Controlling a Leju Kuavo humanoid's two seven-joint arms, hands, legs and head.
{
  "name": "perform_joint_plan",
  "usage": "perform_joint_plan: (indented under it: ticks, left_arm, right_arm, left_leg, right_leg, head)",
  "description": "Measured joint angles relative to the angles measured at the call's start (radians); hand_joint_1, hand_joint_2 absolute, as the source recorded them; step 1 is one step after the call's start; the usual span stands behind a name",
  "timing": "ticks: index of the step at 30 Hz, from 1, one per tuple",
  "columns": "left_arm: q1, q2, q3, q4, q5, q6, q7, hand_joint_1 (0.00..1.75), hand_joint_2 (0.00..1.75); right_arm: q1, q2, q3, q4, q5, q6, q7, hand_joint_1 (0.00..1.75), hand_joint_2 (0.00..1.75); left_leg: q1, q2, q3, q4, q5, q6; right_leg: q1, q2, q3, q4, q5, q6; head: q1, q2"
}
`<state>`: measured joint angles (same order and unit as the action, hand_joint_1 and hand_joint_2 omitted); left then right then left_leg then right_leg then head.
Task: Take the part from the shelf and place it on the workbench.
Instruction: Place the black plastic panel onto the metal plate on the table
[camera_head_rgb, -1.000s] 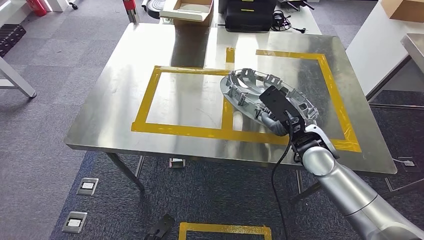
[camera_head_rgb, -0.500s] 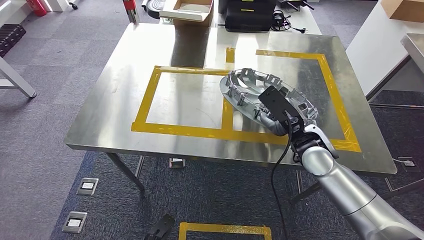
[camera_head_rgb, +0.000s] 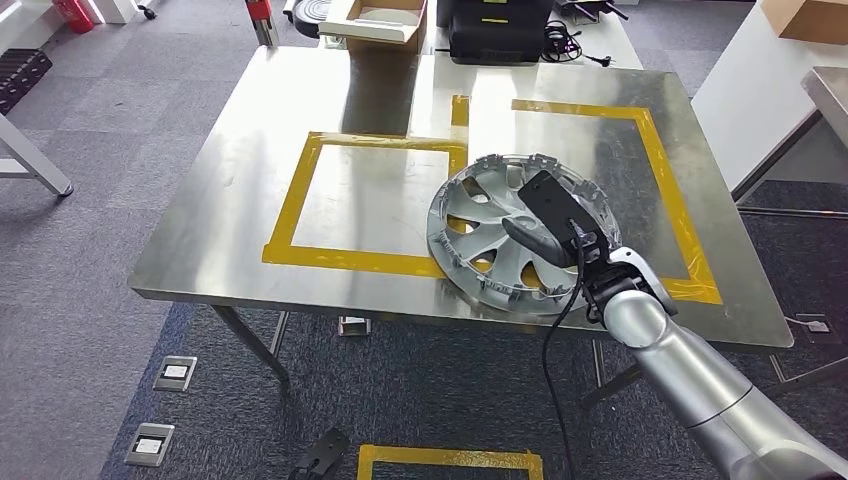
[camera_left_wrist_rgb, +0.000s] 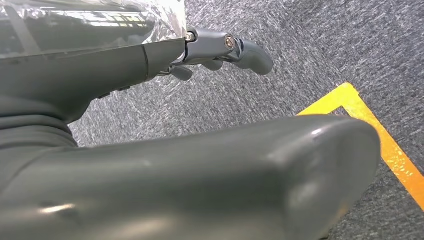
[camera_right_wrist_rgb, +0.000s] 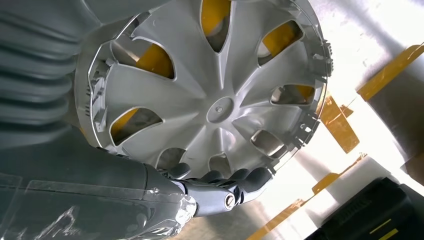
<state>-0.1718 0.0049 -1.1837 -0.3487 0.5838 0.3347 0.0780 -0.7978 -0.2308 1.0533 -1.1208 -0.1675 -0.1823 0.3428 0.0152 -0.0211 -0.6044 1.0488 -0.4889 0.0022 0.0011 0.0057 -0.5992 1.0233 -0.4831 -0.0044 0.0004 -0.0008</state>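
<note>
A silver wheel cover (camera_head_rgb: 510, 238) is sitting at the lower centre-right of the frame, on a steel workbench (camera_head_rgb: 250, 180) marked with yellow tape (camera_head_rgb: 290, 200). The right hand (camera_head_rgb: 545, 225) is hovering open just above it. The left hand (camera_left_wrist_rgb: 220, 47) is hanging above grey carpet (camera_head_rgb: 90, 380), fingers curled on nothing.

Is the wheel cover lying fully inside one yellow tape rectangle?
No, the wheel cover lies across the yellow tape between the two rectangles.
</note>
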Motion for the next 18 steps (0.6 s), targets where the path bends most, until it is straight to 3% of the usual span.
perform_joint_plan:
  ticks: [12,18]
  left_arm:
    - [0.002,-0.001,0.019,0.0,0.006,-0.007,-0.023,0.0,0.0]
    - [0.007,-0.001,0.025,0.0,0.017,-0.002,-0.029,0.0,0.0]
  right_arm:
    - [0.0,0.0,0.0,0.012,-0.002,-0.005,-0.003,0.0,0.0]
    - [0.0,0.0,-0.011,-0.009,-0.034,-0.043,-0.056,0.0,0.0]
  left_leg:
    - [0.0,0.0,0.0,0.0,0.0,0.0]
    - [0.0,0.0,0.0,0.0,0.0,0.0]
  right_leg:
    - [0.0,0.0,0.0,0.0,0.0,0.0]
    - [0.0,0.0,0.0,0.0,0.0,0.0]
  head:
    - [0.0,0.0]
    - [0.0,0.0]
